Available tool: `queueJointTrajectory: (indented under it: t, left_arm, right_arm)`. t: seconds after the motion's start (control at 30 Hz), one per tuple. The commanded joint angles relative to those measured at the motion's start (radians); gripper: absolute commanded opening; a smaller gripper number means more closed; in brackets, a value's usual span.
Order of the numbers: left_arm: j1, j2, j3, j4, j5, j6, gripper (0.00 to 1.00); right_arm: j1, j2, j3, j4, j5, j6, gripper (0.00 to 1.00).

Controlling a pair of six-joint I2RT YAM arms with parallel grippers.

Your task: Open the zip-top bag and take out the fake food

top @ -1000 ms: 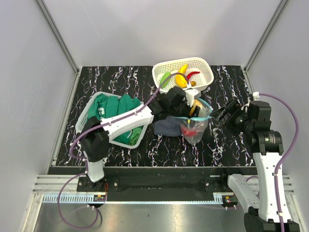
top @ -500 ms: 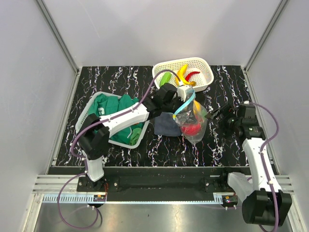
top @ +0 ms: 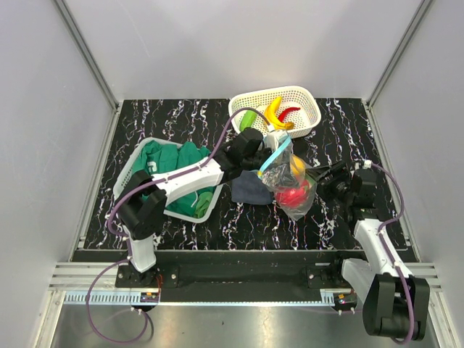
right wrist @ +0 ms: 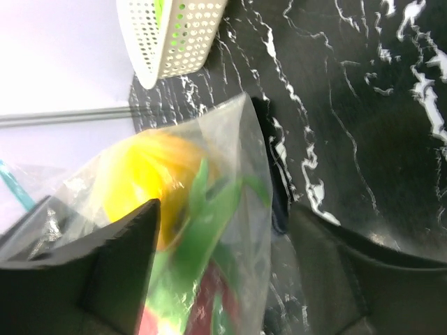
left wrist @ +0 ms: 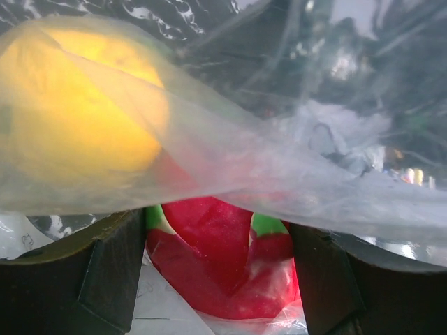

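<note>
The zip-top bag (top: pixel 300 208) hangs bunched mid-table, its teal zip strip (top: pixel 276 155) raised at my left gripper (top: pixel 278 154). A red-pink fruit (top: pixel 291 196) and a yellow-orange piece (top: pixel 296 168) sit inside. In the left wrist view the left gripper's (left wrist: pixel 216 279) fingers stand apart with bag film draped over them, the red fruit (left wrist: pixel 216 251) below and the yellow piece (left wrist: pixel 77 105) behind film. My right gripper (top: pixel 320 176) is open at the bag's right side. In the right wrist view, the bag (right wrist: pixel 237 160) lies between the right gripper's (right wrist: pixel 223 265) fingers.
A white basket (top: pixel 310 120) at the back holds a banana (top: pixel 274 110), a green vegetable (top: pixel 249 118) and a red chili (top: pixel 290 112). A dark blue cloth (top: pixel 246 190) lies under the bag. A white basket (top: pixel 129 172) of green clothing (top: pixel 174 161) stands at left.
My left gripper barely moved and the bag's mouth stayed up at it, bunching the bag. My right gripper dropped and moved left to the bag's side.
</note>
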Motion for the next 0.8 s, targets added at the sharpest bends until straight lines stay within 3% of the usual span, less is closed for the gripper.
queueJointTrajectory:
  t: [0.0, 0.03, 0.13, 0.17, 0.23, 0.33, 0.53, 0.77]
  left_arm:
    - [-0.002, -0.070, -0.001, 0.146, 0.079, -0.046, 0.00]
    - [-0.002, -0.071, -0.003, 0.149, 0.079, -0.046, 0.00]
    - [-0.002, -0.074, -0.007, 0.142, 0.080, -0.043, 0.00]
    - [-0.002, -0.074, -0.007, 0.134, 0.072, -0.037, 0.00]
    - [-0.002, -0.076, -0.004, 0.105, 0.057, -0.014, 0.00]
    - [-0.003, -0.088, -0.006, 0.061, 0.005, 0.021, 0.00]
    - [-0.038, -0.168, -0.004, -0.074, -0.357, 0.152, 0.00]
    - [-0.063, -0.228, -0.032, -0.090, -0.529, 0.179, 0.00]
  right_arm:
    - [-0.007, 0.040, -0.072, 0.310, -0.032, 0.080, 0.58]
    - [-0.007, 0.044, -0.085, 0.344, -0.031, 0.088, 0.46]
    - [-0.009, 0.032, -0.105, 0.365, -0.008, 0.076, 0.28]
    - [-0.010, 0.028, -0.107, 0.346, 0.010, 0.071, 0.11]
    - [-0.016, 0.023, -0.104, 0.329, 0.029, 0.057, 0.00]
    - [-0.018, 0.025, -0.092, 0.307, 0.035, 0.022, 0.00]
    - [-0.038, -0.046, -0.059, 0.067, 0.162, -0.065, 0.00]
    - [-0.085, -0.037, -0.015, -0.147, 0.228, -0.154, 0.00]
